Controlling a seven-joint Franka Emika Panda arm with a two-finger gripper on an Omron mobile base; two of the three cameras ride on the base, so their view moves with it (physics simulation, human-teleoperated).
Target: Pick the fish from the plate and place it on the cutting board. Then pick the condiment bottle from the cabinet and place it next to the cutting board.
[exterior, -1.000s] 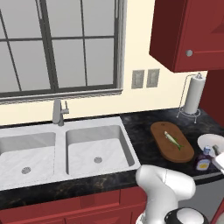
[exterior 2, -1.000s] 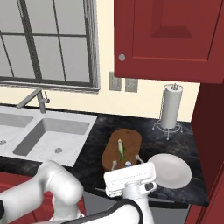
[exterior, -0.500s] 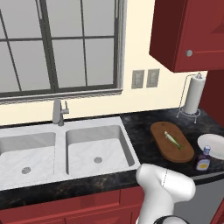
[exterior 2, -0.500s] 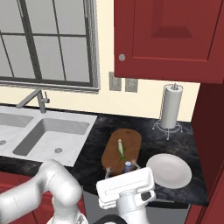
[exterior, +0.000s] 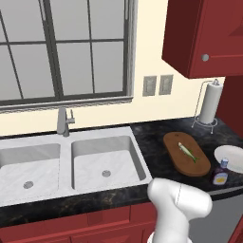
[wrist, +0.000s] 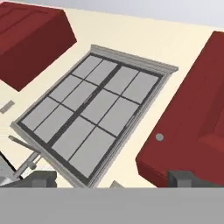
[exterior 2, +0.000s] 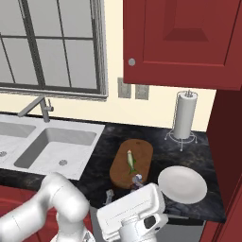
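Note:
The fish (exterior: 188,151) lies lengthwise on the brown cutting board (exterior: 176,160), which also shows in the right base view as the cutting board (exterior 2: 120,171) with the fish (exterior 2: 131,161) on it. A bare white plate (exterior: 231,158) sits right of the board, seen too as the plate (exterior 2: 182,184). The condiment bottle (exterior: 220,173) stands upright on the counter between the board's near end and the plate, free of any grip. My gripper (exterior 2: 124,187) hangs in front of the counter edge, open and holding nothing. In the hand view my gripper (wrist: 113,177) points up at the window.
A paper towel roll (exterior: 210,101) stands on the back right of the black counter. A double sink (exterior: 71,166) with a tap lies to the left. A red wall cupboard (exterior 2: 184,42) hangs above, and the tall red cabinet (exterior 2: 229,142) borders the right side.
My hand has drawn back from the bottle and sunk lower in front of the counter. Bottle, fish, board and plate have stayed put.

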